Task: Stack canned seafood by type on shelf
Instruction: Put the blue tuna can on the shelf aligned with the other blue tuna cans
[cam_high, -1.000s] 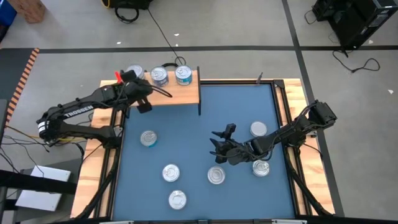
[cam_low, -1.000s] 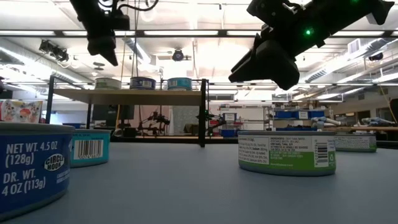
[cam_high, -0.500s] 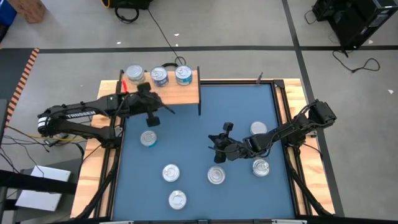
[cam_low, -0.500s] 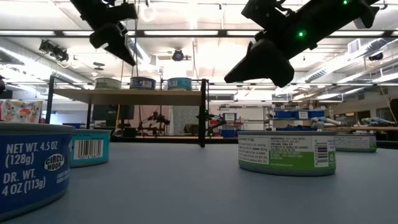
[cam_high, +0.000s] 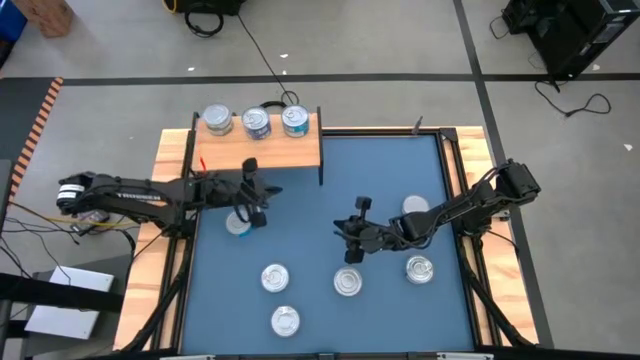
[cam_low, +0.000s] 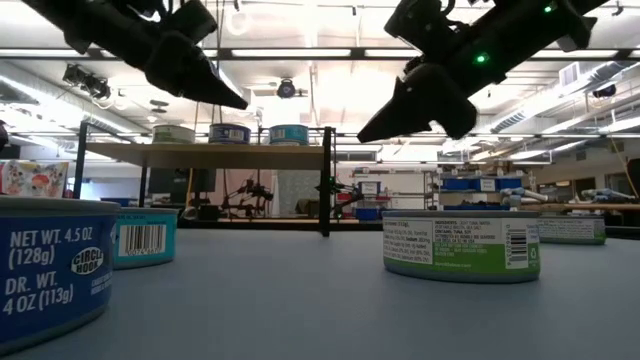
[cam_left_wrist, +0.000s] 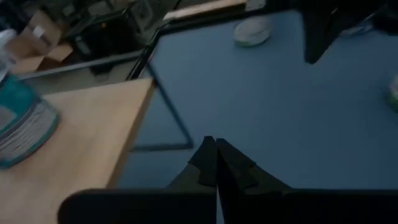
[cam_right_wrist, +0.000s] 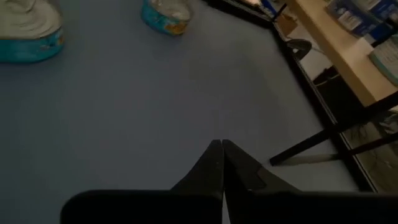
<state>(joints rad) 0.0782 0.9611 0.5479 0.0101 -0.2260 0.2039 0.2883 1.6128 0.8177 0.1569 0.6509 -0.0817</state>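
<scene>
Three tins of canned seafood (cam_high: 257, 122) stand in a row on the light wood shelf (cam_high: 300, 150) at the table's far left. Several more tins (cam_high: 275, 278) stand on the blue tabletop; one (cam_high: 236, 224) is just beside my left arm. My left gripper (cam_high: 272, 189) is shut and holds nothing. It hovers above the table in front of the shelf, pointing toward the table's right. My right gripper (cam_high: 343, 230) is shut on nothing above the table's middle, pointing left. In the wrist views both pairs of fingers (cam_left_wrist: 216, 155) (cam_right_wrist: 222, 155) meet over bare tabletop.
The shelf's black legs (cam_high: 320, 165) stand on the table's far left part. A green-labelled tin (cam_low: 460, 243) and blue tins (cam_low: 50, 270) stand near the front edge. Another tin (cam_high: 415, 205) is partly under my right arm. Bare tabletop lies between the two grippers.
My left gripper has come away from the shelf, moving down and toward the table's near and right side. It has tipped from pointing down to nearly level and stayed shut. My right gripper has stayed in place, rolled a little and shut on nothing.
</scene>
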